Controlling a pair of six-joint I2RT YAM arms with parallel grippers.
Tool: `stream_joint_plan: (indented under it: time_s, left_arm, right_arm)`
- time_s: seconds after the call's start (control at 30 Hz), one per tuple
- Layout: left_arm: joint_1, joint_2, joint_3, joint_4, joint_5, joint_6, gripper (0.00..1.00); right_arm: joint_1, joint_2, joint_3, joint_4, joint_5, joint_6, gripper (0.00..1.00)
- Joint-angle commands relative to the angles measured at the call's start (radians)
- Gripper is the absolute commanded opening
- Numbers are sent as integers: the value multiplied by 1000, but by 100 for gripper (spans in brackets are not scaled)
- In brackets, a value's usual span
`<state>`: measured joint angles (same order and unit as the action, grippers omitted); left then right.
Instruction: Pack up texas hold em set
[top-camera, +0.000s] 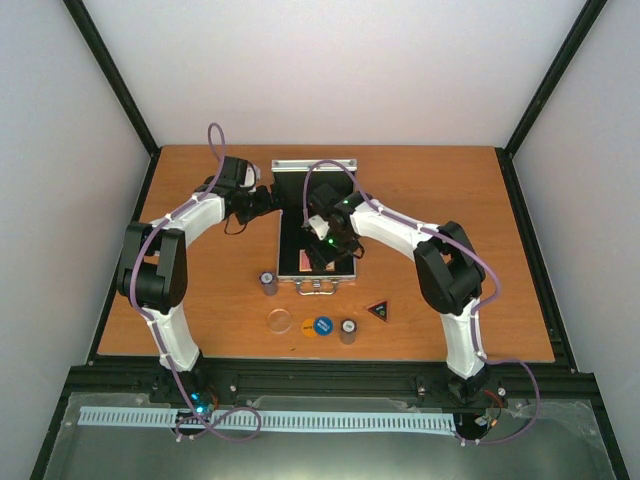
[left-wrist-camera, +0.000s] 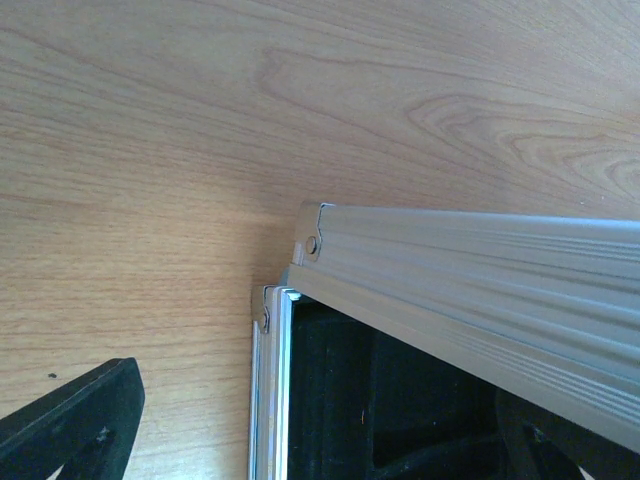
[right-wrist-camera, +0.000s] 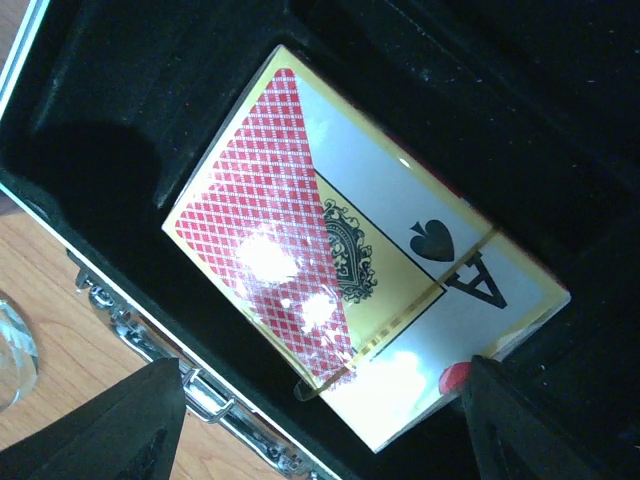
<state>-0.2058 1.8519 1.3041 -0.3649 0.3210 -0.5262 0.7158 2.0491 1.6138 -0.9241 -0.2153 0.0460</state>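
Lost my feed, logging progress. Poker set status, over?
Left pincer open by case hinge corner; right pincer open over card deck, deck in case. Chip stacks, clear disc, orange disc, blue disc, black triangle outside on table. Nothing seen blocking.

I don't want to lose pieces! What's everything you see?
case: one, silver, black lining, open mid-table
card deck: one, red, inside case
chip stacks: two, greyish, table, before case
clear disc: one, see-through, left of orange disc
orange disc: one, orange, beside blue disc
blue disc: one, blue, left of a chip stack
black triangle: one, black, right of discs
table: one, brown wood
left gripper: one, black, open, case's far-left corner
right gripper: one, black, open, over card deck
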Motion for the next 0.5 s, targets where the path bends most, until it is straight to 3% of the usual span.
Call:
stream_joint_plan:
  time_s: [0.0, 0.23, 0.47]
  left_arm:
    - [2, -21, 22, -14, -2, 23, 99]
    - [2, -23, 25, -19, 2, 33, 99]
    - [2, -35, 17, -24, 5, 40, 100]
  right_arm:
    - [0, 39, 21, 14, -58, 5, 78]
    - [1, 63, 11, 55, -120, 10, 78]
    - [1, 9, 44, -8, 13, 18, 78]
